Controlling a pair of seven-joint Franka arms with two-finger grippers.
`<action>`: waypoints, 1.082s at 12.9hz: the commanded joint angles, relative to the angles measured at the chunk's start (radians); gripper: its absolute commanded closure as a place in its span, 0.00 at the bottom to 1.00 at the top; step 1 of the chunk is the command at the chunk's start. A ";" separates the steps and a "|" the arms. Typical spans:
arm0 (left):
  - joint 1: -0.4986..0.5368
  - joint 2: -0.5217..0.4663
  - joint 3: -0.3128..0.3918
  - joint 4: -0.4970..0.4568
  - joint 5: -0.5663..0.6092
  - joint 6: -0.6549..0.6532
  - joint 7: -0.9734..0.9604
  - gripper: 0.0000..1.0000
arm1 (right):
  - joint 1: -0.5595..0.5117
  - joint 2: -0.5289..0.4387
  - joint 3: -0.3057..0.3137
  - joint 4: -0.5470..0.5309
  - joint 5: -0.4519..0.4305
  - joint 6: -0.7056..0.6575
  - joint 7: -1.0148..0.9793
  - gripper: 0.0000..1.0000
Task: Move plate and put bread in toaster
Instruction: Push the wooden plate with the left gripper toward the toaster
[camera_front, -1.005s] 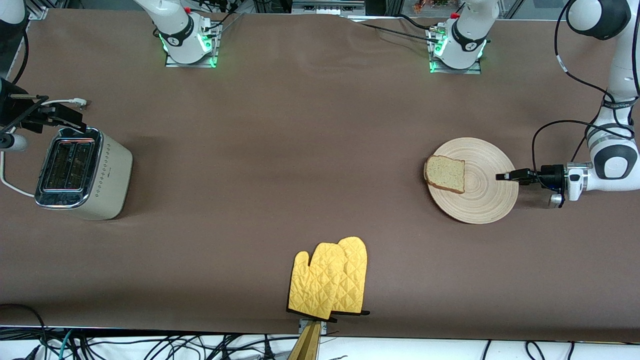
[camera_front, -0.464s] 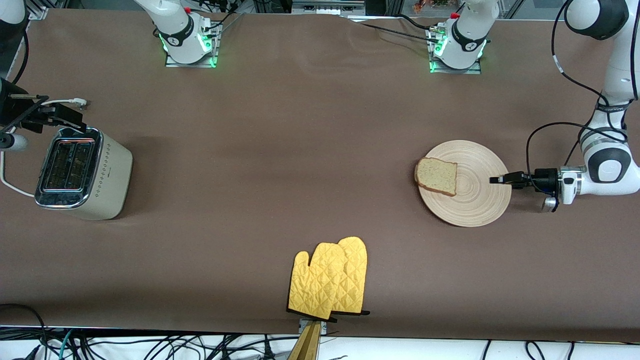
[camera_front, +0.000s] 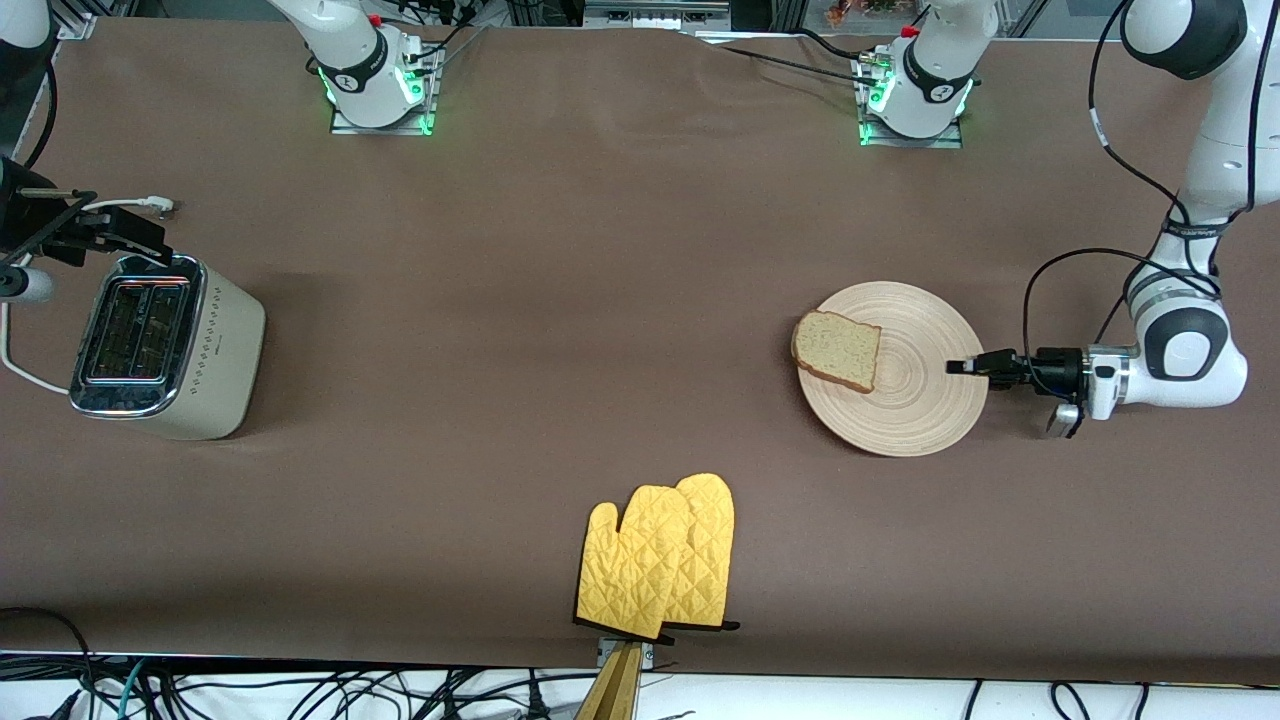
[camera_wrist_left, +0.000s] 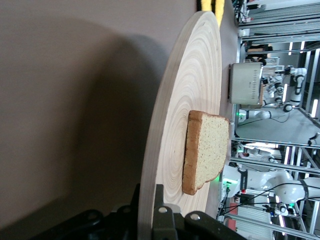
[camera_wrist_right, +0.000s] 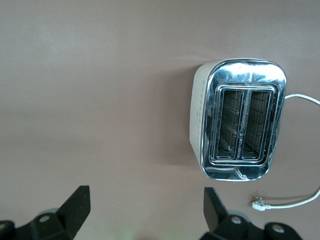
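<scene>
Matt brown table cover (camera_front: 600, 300). Pale wood plate (camera_front: 920, 415), ring-grained and smooth. Bread (camera_front: 838, 350): porous speckled crumb, darker crust. Toaster (camera_front: 165, 345): mirror-bright chrome top, matt cream dotted side. Quilted yellow cloth mitts (camera_front: 660, 560).

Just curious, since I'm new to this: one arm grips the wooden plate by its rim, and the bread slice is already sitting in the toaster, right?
Not quite. The left end effector does grip the plate by its rim, but the bread lies on the plate; the front view shows the toaster with empty slots.
</scene>
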 joint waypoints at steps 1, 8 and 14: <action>-0.016 -0.011 -0.019 -0.017 -0.068 -0.025 -0.001 1.00 | -0.008 0.009 0.002 0.021 0.008 -0.004 -0.008 0.00; -0.252 -0.064 0.001 -0.101 -0.258 0.091 -0.094 1.00 | -0.017 0.009 0.002 0.021 0.008 -0.004 -0.008 0.00; -0.543 -0.141 0.001 -0.207 -0.553 0.344 -0.164 1.00 | -0.020 0.009 0.002 0.021 0.010 -0.004 -0.008 0.00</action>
